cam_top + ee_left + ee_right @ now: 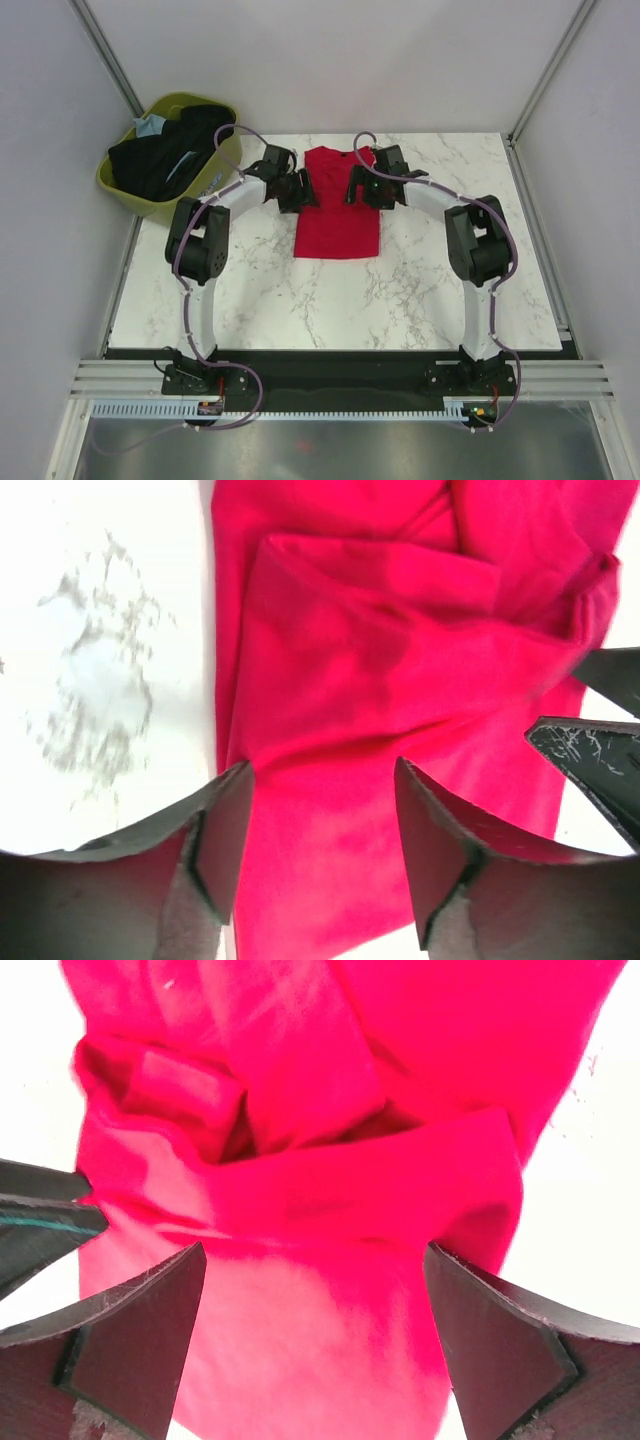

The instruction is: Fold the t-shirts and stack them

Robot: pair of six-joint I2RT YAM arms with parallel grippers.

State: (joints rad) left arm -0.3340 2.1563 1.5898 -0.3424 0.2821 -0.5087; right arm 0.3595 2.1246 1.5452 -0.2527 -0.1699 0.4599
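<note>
A: Item one, nearest the lens: left claw (320, 780). Condition?
B: Fingers apart, nothing clamped. Red cloth lay under the gap, not pinched. One finger sat over the shirt's left edge, where cloth met bare bench (100, 630).
A: Item two: right claw (312, 1255).
B: Fingers spread wide, likewise empty. It hung over the bunched fold where a sleeve was tucked inward. Each wrist view caught the tip of the other claw at its margin, so the two stood close, facing across the cloth.
A: Item three: red t-shirt (337, 215). Location?
B: Flat on the bench, about mid-width, toward the far side. Sleeves were folded in, giving a narrow strip. The long axis ran from the arm bases toward the far wall: collar far, hem near.
A: Bearing from the claws?
B: Between them. Left claw at the left edge, right claw at the right edge, both over the collar half. The hem half lay nearer the bases, uncovered. Neither arm was nearer; they matched.
A: Reading for the next move?
B: Likely a fold across the long axis, collar end and hem brought together, each claw taking its own side edge.
A: Remaining stock?
B: Black t-shirts (165, 160) and a light blue one (150, 125), in the olive basket (135, 198) off the bench's far-left corner, well apart from both claws.
</note>
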